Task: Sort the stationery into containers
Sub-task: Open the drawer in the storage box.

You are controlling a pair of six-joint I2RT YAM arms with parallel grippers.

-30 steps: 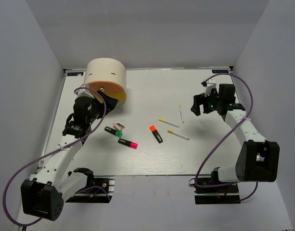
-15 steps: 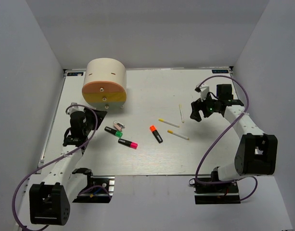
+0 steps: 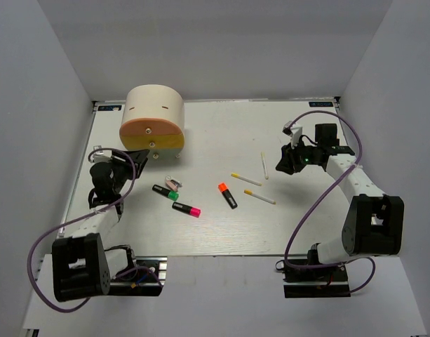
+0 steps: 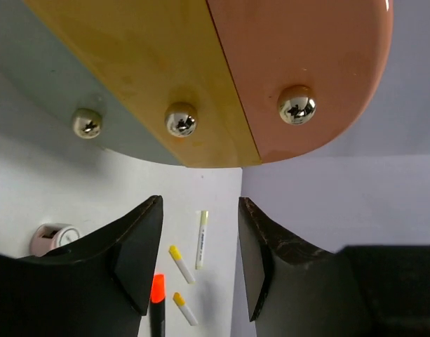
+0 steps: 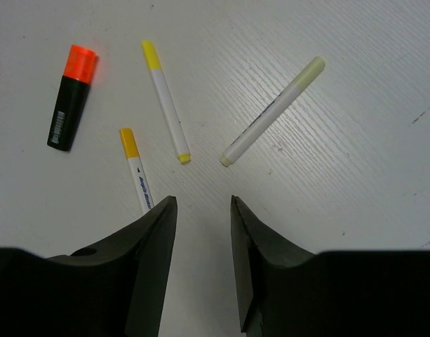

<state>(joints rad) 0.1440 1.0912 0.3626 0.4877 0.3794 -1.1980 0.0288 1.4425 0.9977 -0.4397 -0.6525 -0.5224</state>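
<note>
The worktop (image 3: 215,133) holds three highlighters (image 3: 227,195), three yellow-tipped markers (image 3: 246,180), perhaps one eraser (image 3: 172,183); left claw (image 4: 199,210) and right claw (image 5: 203,207) half-spread, empty.

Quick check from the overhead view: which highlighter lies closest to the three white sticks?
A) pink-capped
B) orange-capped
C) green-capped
B: the orange-capped highlighter lies right beside the white sticks, while the green-capped highlighter and the pink-capped highlighter lie farther off toward the left arm's side.
</note>
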